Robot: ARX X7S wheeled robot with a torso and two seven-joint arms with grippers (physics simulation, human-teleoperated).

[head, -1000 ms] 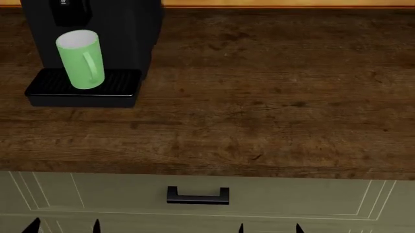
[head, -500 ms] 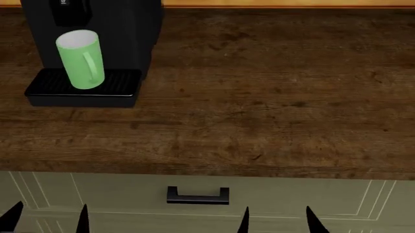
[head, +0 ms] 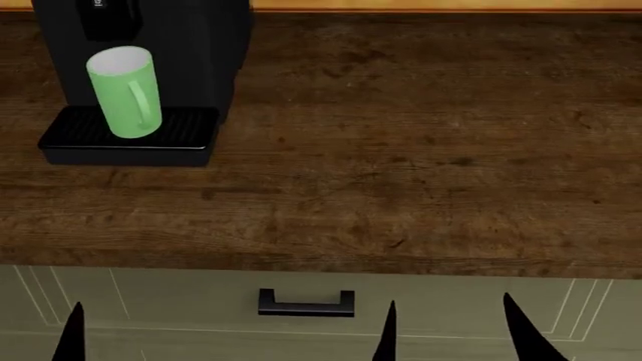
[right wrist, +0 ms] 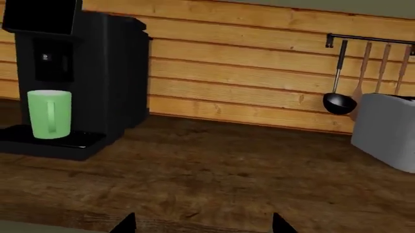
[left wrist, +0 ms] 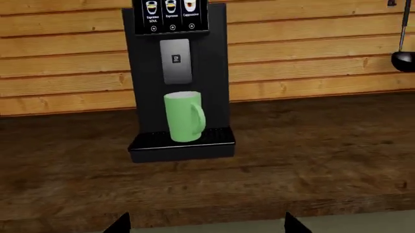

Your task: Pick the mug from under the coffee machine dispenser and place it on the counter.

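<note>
The light-green mug [head: 125, 90] stands upright on the ribbed drip tray [head: 186, 129] of the black coffee machine, straight below the dispenser [left wrist: 176, 60]. Its handle faces out over the counter [head: 401, 165]. The mug [left wrist: 184, 116] also shows in the left wrist view, and the mug [right wrist: 49, 114] in the right wrist view. My left gripper [left wrist: 206, 224] is open and empty, well short of the mug, at the counter's front edge. My right gripper [head: 456, 335] is open and empty too, low in front of the cabinet. Only the dark fingertips [head: 72, 331] show.
A drawer with a black handle [head: 306, 302] sits under the counter's front edge. An orange-tan plank wall [right wrist: 246, 58] backs the counter. A ladle [right wrist: 338, 102] and other utensils hang from a rail, with a grey-white appliance [right wrist: 389, 136] below them at the right.
The fingertips of both grippers have risen higher into the head view. The right pair has also shifted a little to the right. The mug has not moved.
</note>
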